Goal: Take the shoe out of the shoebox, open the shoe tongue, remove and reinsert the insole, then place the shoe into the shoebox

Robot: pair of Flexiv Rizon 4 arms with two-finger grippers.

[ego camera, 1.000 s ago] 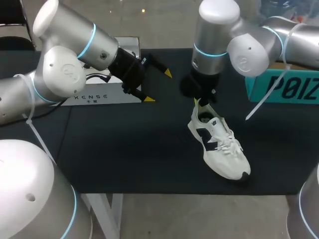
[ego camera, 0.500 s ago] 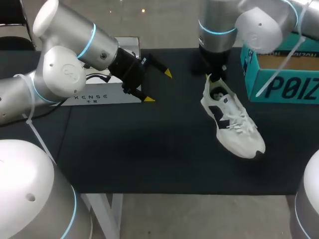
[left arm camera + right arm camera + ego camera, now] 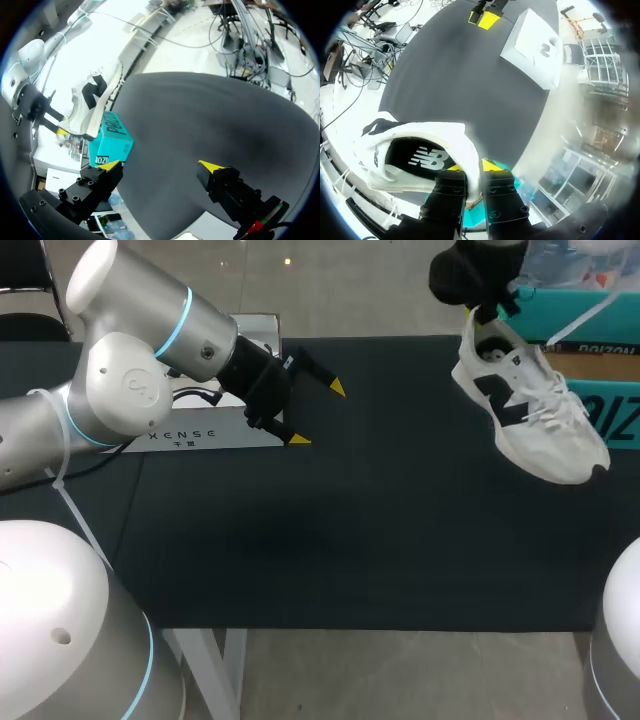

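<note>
Black bench (image 3: 300, 540), two-arm rig at work. Right claw (image 3: 480, 318) pinches white shoe (image 3: 530, 415) by heel rim, fingers close together on thin wall. Shoe hangs clear of bench, toe sloping down, just beside teal shoebox (image 3: 615, 415) at far right, not yet inside. Insole (image 3: 427, 159) shows seated in shoe. Left claw (image 3: 318, 414) wide open, empty, hovers near white box (image 3: 200, 430), well apart from shoe. Step judged: last one, shoe into shoebox. Next move likely calls for carrying shoe over box opening, lowering level, then spreading fingers to free heel.
</note>
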